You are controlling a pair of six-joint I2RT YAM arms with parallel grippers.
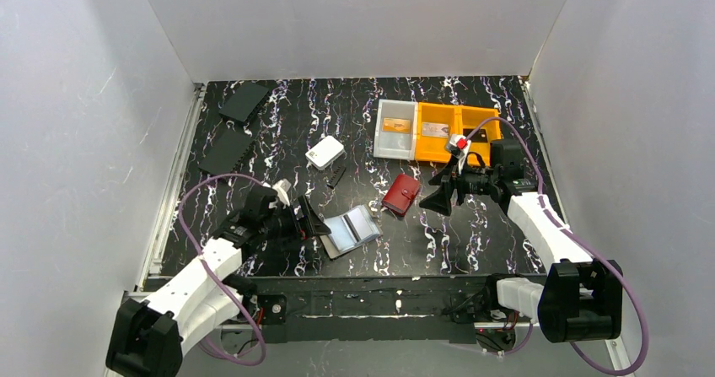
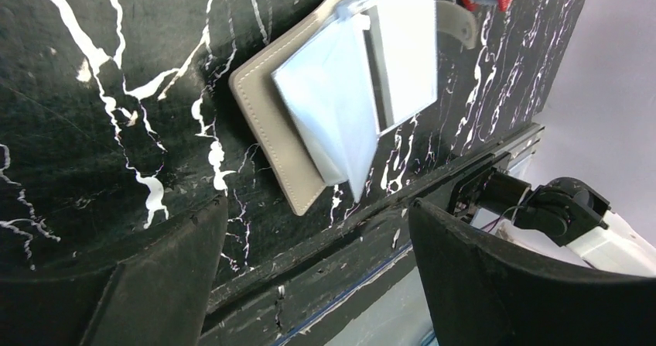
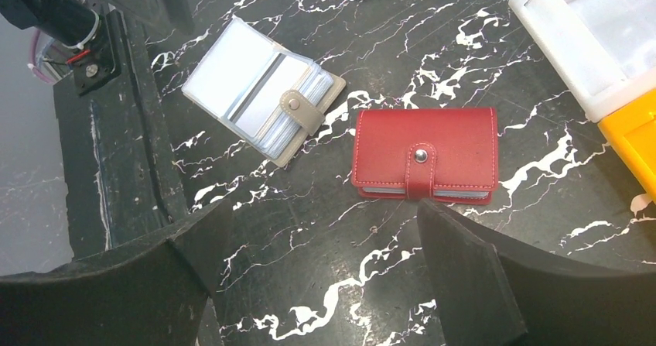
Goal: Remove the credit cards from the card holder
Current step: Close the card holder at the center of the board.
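- Two grippers are spread, nothing pinched: left gripper (image 1: pixel 314 223), right gripper (image 1: pixel 439 193).
- For extraction, the card holder (image 1: pixel 350 232) is laid open, sleeves exposed, by the near edge of the table (image 1: pixel 506 242), just beside the left gripper.

No lettering, brand, number or sign can be read in any view. The orange-brown card (image 1: pixel 395 125) in the pale tray (image 1: pixel 395 147) and the pale card (image 1: pixel 435 129) in the orange tray (image 1: pixel 434 148) show too small to make out any print.
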